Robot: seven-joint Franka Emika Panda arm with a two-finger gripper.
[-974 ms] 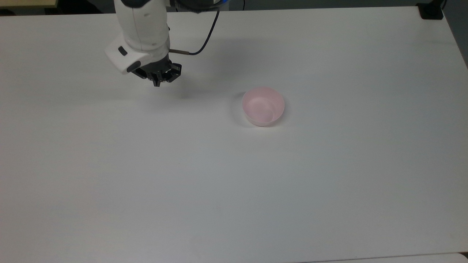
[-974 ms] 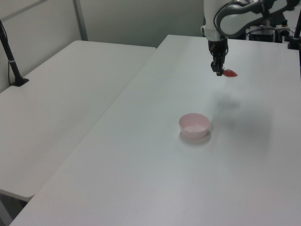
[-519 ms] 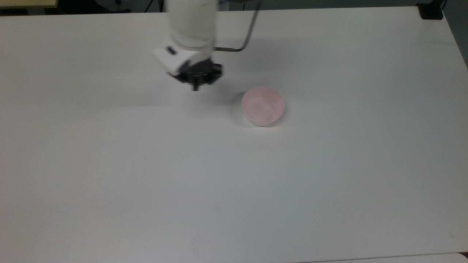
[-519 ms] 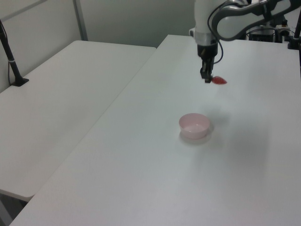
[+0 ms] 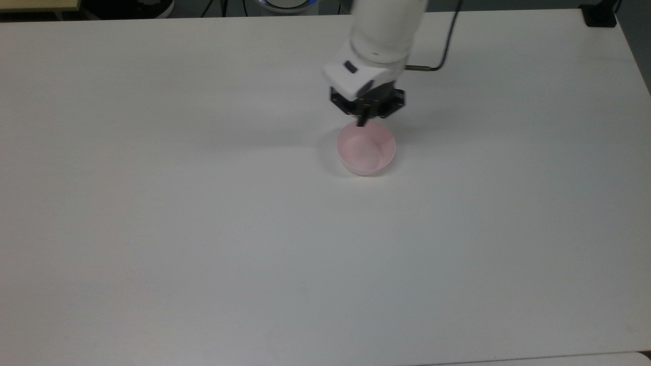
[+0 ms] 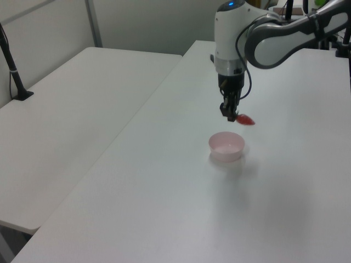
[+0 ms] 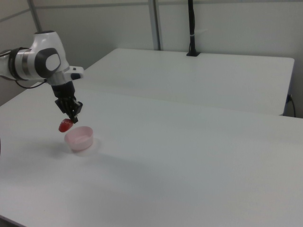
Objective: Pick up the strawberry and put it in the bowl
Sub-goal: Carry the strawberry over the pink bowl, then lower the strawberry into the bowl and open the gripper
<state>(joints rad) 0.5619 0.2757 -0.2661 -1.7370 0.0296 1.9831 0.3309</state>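
Note:
The pale pink bowl [image 5: 366,147] [image 6: 226,146] [image 7: 79,137] stands on the white table with nothing inside it. My gripper [image 5: 361,121] [image 6: 231,116] [image 7: 72,118] hangs just above the bowl's far rim in the top view, shut on the red strawberry [image 6: 245,120] [image 7: 65,125]. The strawberry sticks out sideways from the fingertips, to the left view's right and the right view's left, a little above the bowl's rim. In the top view the wrist hides the strawberry.
The white table [image 5: 254,229] spreads wide around the bowl. A second white table [image 6: 71,104] [image 7: 199,75] adjoins it, with a black pole clamped on it [image 6: 13,71] [image 7: 191,28]. A black cable [image 5: 442,56] loops from the wrist.
The arm has carried the strawberry to the top view's right, from well left of the bowl to just above its far rim, and has risen a little. The bowl has not moved.

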